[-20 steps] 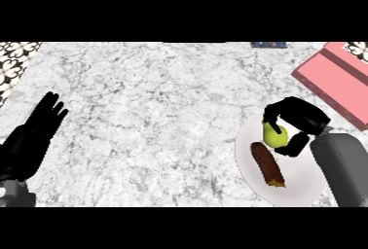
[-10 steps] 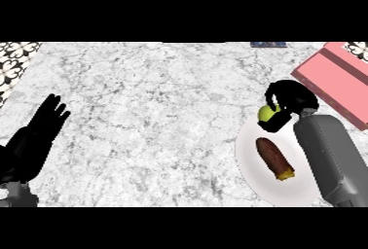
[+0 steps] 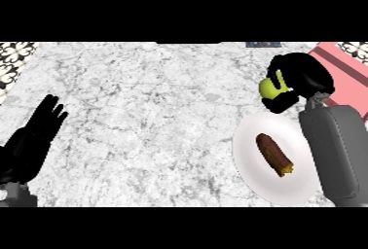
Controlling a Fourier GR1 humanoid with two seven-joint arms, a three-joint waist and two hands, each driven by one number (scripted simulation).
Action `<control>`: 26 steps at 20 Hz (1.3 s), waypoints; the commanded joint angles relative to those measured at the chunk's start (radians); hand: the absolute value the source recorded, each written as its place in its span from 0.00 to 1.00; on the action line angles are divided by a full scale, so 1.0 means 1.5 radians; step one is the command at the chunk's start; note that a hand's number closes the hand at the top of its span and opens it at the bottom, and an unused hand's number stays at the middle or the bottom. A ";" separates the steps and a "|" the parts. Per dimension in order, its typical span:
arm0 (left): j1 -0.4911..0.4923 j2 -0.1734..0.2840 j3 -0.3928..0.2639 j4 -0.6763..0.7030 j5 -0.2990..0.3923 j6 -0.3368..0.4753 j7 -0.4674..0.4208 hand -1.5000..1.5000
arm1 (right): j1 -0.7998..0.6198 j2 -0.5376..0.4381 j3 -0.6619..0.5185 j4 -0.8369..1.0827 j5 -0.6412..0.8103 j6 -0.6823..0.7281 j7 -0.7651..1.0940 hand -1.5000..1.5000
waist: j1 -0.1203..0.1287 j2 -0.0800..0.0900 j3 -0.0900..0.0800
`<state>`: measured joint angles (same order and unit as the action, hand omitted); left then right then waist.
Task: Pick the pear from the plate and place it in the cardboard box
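My right hand (image 3: 302,78) is curled round the yellow-green pear (image 3: 267,88), which shows only at the hand's left side. It hangs above the counter, just beyond the far rim of the white plate (image 3: 253,168). The box (image 3: 343,65) looks pink here and lies at the far right edge, partly behind the hand. My left hand (image 3: 32,138) rests open at the left edge, fingers pointing up.
A brown oblong food item (image 3: 274,154) with a yellowish tip lies in the middle of the plate. My right forearm (image 3: 334,146) covers the plate's right side. A small dark object (image 3: 263,44) sits at the counter's far edge. A patterned strip (image 3: 13,61) borders the left.
My right hand has lifted the pear off the plate and carried it away from me, toward the box. The left hand has stayed put.
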<state>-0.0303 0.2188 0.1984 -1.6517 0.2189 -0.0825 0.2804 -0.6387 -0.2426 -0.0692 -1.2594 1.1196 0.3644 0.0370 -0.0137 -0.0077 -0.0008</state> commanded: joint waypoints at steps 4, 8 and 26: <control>-0.021 0.012 0.008 -0.012 0.008 0.006 0.039 0.50 | -0.059 -0.001 -0.064 -0.191 -0.024 0.037 0.128 1.00 | -0.001 -0.001 0.000; 0.000 0.012 0.021 0.029 0.019 -0.028 -0.015 0.50 | -0.082 -0.038 -0.122 -0.245 -0.039 0.083 0.188 1.00 | 0.003 0.002 0.000; 0.034 -0.033 -0.023 -0.037 -0.018 -0.013 -0.010 0.50 | -0.136 -0.200 -0.189 0.169 -0.020 -0.176 -0.002 1.00 | 0.022 0.008 0.001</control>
<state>-0.0183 0.1937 0.1834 -1.6723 0.1994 -0.1010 0.2738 -0.8610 -0.5212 -0.3375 -1.1347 1.0887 0.2280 0.1296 0.0146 0.0037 -0.0001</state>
